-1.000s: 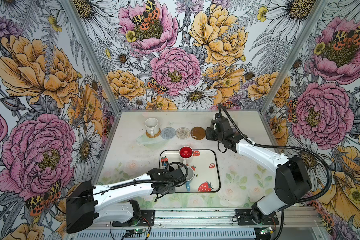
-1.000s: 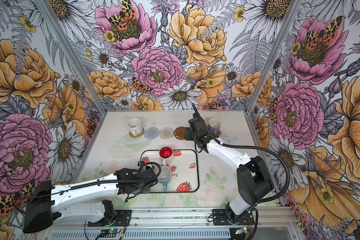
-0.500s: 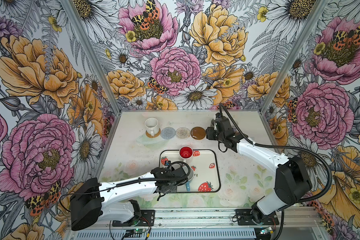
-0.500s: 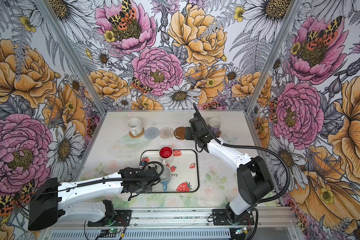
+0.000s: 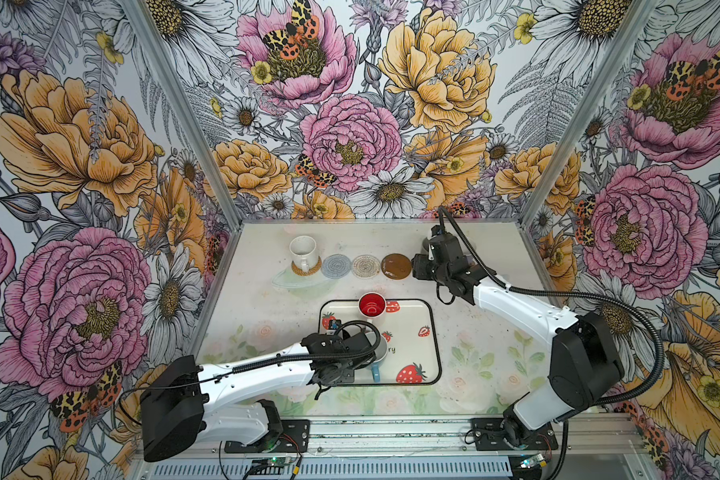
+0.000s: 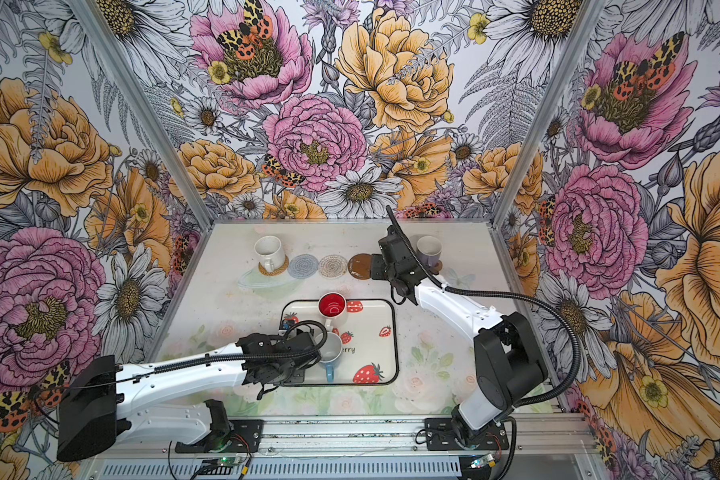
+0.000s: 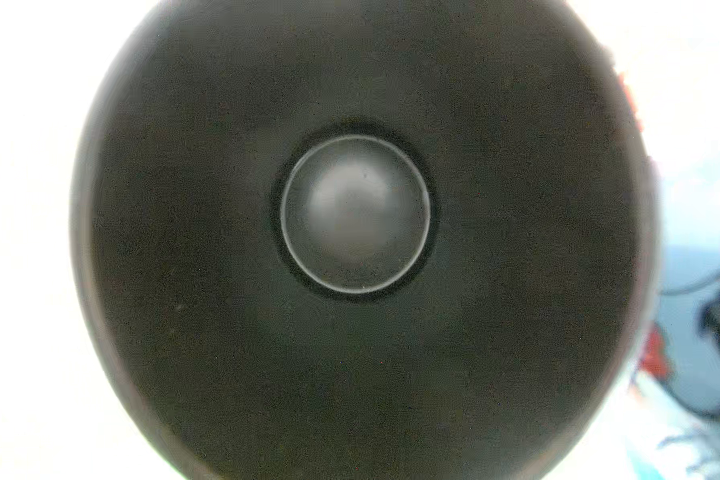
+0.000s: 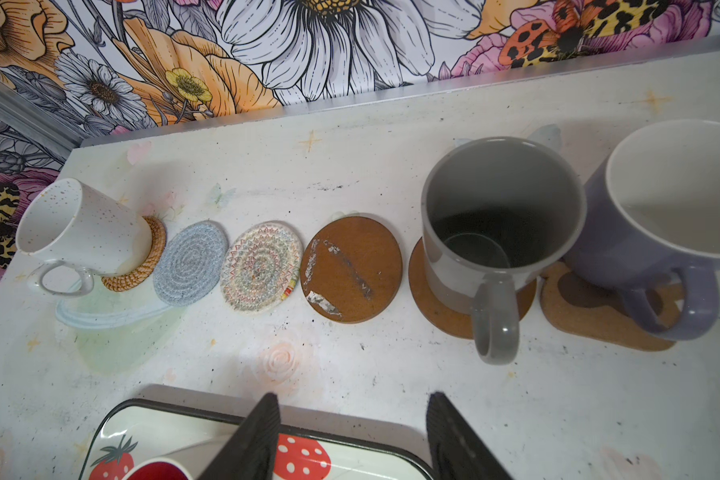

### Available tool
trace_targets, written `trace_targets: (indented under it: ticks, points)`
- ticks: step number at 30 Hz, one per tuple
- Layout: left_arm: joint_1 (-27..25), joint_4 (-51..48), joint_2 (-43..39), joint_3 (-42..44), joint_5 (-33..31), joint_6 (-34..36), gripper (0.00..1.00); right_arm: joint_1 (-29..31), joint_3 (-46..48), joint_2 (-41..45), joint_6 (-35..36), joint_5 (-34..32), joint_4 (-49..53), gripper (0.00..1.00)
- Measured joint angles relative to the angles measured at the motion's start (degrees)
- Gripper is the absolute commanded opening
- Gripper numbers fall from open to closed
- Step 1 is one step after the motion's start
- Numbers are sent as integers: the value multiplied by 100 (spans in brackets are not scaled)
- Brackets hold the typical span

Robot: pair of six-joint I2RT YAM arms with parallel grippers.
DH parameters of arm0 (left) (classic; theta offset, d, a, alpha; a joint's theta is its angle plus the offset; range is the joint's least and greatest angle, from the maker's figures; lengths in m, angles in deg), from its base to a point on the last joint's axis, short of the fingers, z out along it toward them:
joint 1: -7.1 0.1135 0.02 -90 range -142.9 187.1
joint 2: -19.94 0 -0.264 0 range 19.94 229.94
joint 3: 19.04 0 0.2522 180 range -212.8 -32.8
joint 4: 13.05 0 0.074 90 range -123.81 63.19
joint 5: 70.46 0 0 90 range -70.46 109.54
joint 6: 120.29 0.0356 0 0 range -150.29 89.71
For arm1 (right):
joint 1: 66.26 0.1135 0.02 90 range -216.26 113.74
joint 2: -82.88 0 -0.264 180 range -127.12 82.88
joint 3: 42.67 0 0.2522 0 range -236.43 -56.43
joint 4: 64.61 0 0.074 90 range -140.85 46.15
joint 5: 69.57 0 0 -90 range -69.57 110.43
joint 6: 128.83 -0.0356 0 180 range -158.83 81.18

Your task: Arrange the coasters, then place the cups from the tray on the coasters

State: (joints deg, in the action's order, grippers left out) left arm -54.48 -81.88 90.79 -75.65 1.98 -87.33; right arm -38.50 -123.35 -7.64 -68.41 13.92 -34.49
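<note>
**Top views.** Far side of the worktop [image 5: 250,291]: the white mug [image 5: 303,250] sits on the rattan coaster [image 5: 310,270] at the left end. Beside it, three lie bare: blue-grey coaster [image 5: 336,266], beaded coaster [image 5: 366,266], brown disc [image 5: 396,266]. In a top view the lavender mug [image 6: 429,248] shows past the right arm [image 6: 449,305]. The tray [image 5: 427,353] lies nearer the robot, centre. On it are the red-lined mug [image 5: 371,304] at the far edge and the light blue mug [image 6: 330,351], handle toward the robot. The left tool [image 5: 350,343] hangs over the tray's left part, just beside the light blue mug. Its fingers are hidden under the wrist, so I cannot tell whether it is clenched or released.

**Left wrist.** The frame is filled by the black mug [image 7: 354,216], seen straight down its mouth to the base. It stands upright directly beneath the tool, its axis in line with the tool. No fingers or handle are visible.

**Right wrist.** The right tool [image 8: 354,415] is spread, with nothing between the fingers, above the tray's far rim. The grey mug [image 8: 504,216] is on a second brown disc [image 8: 433,299], and the lavender mug is on the paw coaster [image 8: 591,328].

**Judgement.** The black mug looks like the left arm's [image 5: 258,370] piece. The bare mats lie beyond the tray, away from the robot, with the blue-grey one nearest the left side. The lift should go straight up to clear the light blue mug alongside.
</note>
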Motion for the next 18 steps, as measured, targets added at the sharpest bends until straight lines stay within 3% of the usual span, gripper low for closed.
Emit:
trace_targets:
  ticks: [18]
  points:
    - [282, -363, -37, -514, -136, 28, 0, -85, 9, 7, 0, 103, -85, 59]
